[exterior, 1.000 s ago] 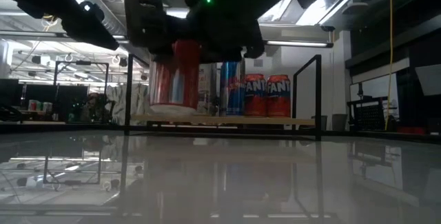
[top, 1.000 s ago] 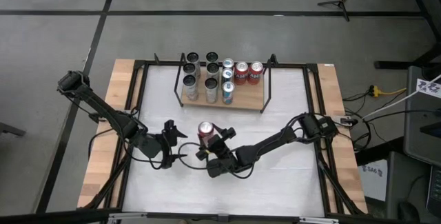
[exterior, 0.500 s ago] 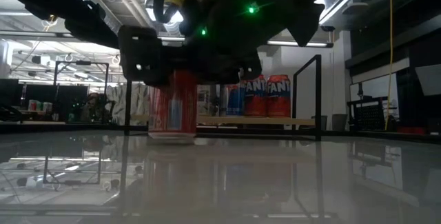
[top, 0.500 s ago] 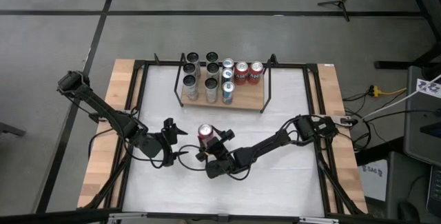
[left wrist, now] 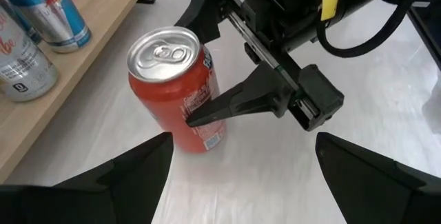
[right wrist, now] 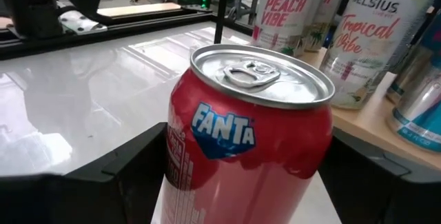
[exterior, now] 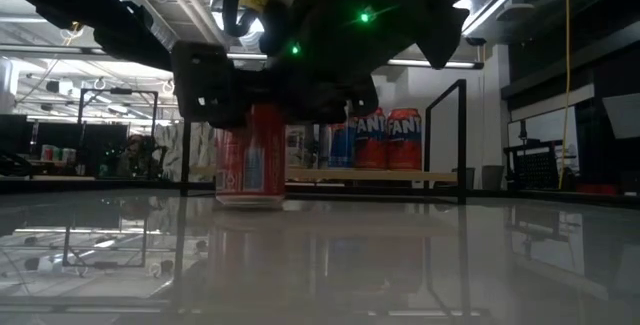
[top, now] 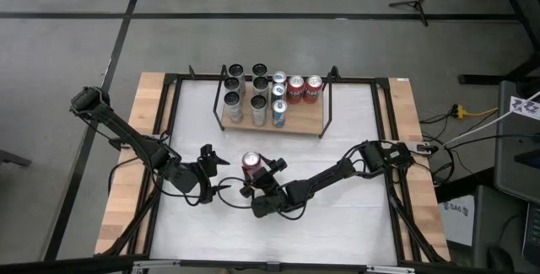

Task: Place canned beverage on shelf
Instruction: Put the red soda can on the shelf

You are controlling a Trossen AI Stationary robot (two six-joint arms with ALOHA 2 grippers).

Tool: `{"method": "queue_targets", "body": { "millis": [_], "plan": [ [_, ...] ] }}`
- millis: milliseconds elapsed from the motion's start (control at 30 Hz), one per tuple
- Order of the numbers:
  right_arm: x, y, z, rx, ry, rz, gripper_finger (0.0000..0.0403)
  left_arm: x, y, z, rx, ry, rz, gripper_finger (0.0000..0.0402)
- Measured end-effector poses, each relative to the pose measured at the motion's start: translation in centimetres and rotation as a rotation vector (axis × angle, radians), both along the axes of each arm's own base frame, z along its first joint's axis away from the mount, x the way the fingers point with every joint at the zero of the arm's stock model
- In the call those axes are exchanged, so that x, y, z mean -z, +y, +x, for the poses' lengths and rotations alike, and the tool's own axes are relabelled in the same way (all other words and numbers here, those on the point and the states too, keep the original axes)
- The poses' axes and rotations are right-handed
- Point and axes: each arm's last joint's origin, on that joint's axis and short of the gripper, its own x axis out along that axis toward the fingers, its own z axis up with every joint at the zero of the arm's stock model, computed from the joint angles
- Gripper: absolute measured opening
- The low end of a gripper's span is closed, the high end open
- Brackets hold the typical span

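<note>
The red Fanta can (top: 251, 163) has a silver lid with its pull tab intact. It stands upright on the white tabletop (top: 337, 215), long axis vertical, at six o'clock from the shelf (top: 299, 121). The right gripper (top: 258, 169) clasps its sides. At nine o'clock from the can, the left gripper (top: 211, 161) waits, fingers spread, holding nothing.

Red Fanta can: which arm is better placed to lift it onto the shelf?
Right. Its tool already straddles the can, fingers at both sides. The left tool waits open beside it.
</note>
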Motion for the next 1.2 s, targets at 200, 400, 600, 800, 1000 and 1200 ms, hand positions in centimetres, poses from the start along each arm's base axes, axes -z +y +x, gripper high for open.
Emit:
{"method": "queue_targets", "body": {
  "millis": [200,400,600,800,1000,1200],
  "plan": [
    [0.51,0.10,0.11,-0.027,0.015,0.017,0.0323,0.00,0.00,0.00,0.000,0.000,0.000,0.0350],
    [0.61,0.13,0.14,-0.043,0.023,0.027,0.0324,0.00,0.00,0.00,0.004,0.001,0.006,0.0350],
    [0.65,0.15,0.15,-0.048,0.025,0.032,0.0324,0.00,0.01,0.00,0.002,0.000,0.007,0.0350],
    [0.71,0.16,0.16,-0.051,0.025,0.035,0.0324,0.00,0.01,0.00,0.002,0.000,0.008,0.0350],
    [0.72,0.16,0.16,-0.052,0.025,0.037,0.0324,0.00,0.01,0.00,0.002,0.000,0.008,0.0350],
    [0.76,0.15,0.18,-0.056,0.027,0.040,0.0324,0.00,0.01,0.00,0.002,0.000,0.009,0.0350]
  ]
}}
